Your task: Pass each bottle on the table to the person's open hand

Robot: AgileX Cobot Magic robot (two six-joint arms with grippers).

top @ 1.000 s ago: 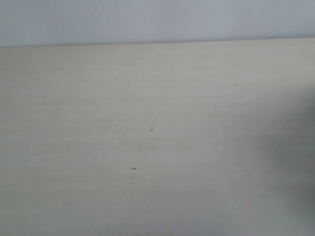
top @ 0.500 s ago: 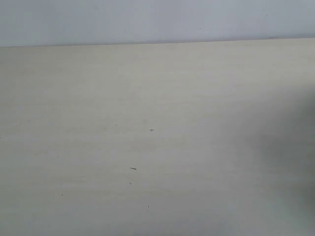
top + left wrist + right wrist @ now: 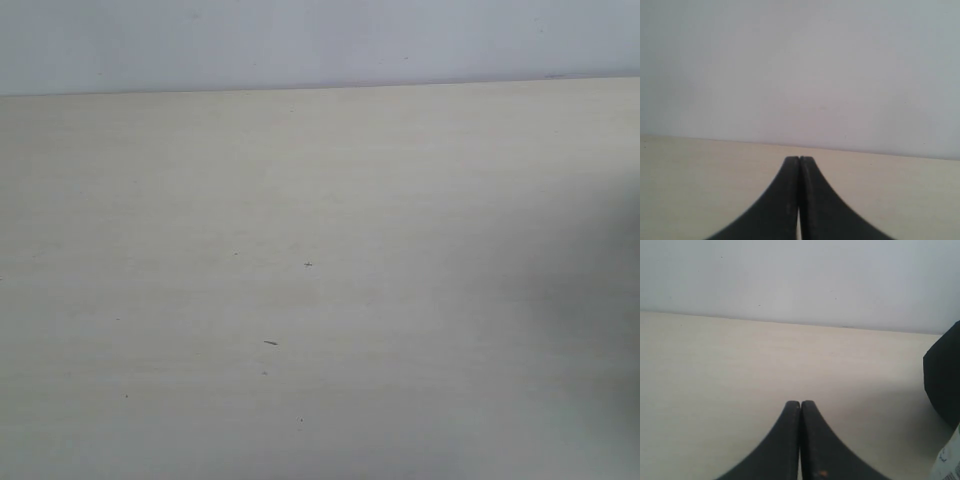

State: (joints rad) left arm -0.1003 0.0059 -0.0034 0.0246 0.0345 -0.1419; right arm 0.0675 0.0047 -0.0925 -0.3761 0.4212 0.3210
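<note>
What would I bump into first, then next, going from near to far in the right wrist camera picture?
right gripper, shut → bare table → pale wall. The black shape and the pale patterned thing at the side are left out, since how far away they are cannot be told.

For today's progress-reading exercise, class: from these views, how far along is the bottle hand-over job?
Done: unclear; the exterior view shows no bottle on the table, so either all went or none came. In hand: nothing; the left hand and right hand are shut and empty. Left: cannot tell; no person shows, only a dark cut-off shape and a pale patterned thing in the right wrist view.
</note>
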